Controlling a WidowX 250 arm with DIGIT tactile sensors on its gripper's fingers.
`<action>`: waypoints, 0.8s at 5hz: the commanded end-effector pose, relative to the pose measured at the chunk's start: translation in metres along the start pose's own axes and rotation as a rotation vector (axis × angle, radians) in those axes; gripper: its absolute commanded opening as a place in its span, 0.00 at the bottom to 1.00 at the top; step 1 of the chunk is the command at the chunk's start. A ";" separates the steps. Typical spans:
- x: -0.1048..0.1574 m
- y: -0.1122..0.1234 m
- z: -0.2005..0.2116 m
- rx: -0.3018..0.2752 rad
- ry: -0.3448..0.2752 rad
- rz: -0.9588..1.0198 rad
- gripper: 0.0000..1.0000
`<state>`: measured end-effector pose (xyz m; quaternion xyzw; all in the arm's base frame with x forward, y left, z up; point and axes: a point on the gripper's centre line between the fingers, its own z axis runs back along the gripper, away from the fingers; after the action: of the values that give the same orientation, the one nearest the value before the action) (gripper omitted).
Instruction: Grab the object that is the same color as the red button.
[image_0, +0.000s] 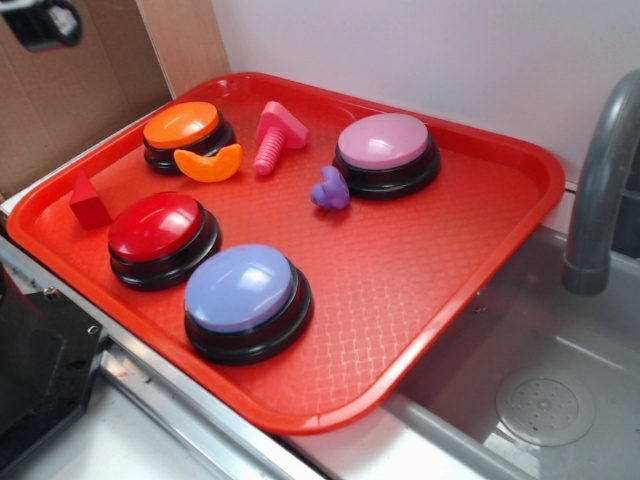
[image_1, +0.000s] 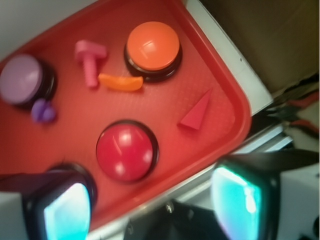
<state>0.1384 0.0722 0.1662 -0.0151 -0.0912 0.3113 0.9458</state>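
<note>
Broadly, a red tray (image_0: 480, 250) fills most of the exterior view, sitting on a counter beside a grey sink (image_0: 540, 400) with a grey faucet (image_0: 600, 190) at the right edge. On the tray stand four round dome buttons on black bases: a blue button (image_0: 242, 290) nearest the front rim, the red button (image_0: 156, 228) just behind and to its left, a pink button (image_0: 384, 142) toward the back right, and an orange button (image_0: 182, 126) at the back left. Among the smaller pieces, a pink bolt (image_0: 276, 135) lies on its side between the orange and pink buttons, an orange crescent (image_0: 208, 163) rests against the front of the orange button, and a purple piece (image_0: 330, 190) sits touching the front left of the pink button's base. Smallest is the red wedge (image_0: 89, 200), alone near the tray's left rim, apart from the red button and in front of the orange one; in the wrist view it (image_1: 196, 116) lies to the right of the red dome, close to the tray's edge.

The gripper (image_1: 160, 200) is seen from the wrist camera, above the tray's near edge, its two fingers (image_1: 65, 210) spread wide with nothing between them, well away from the wedge
</note>
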 end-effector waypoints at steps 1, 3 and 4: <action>0.019 0.041 -0.055 0.101 -0.106 0.327 1.00; 0.031 0.054 -0.112 0.107 -0.107 0.408 1.00; 0.032 0.056 -0.129 0.145 -0.088 0.406 1.00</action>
<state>0.1577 0.1361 0.0324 0.0410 -0.0882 0.5043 0.8580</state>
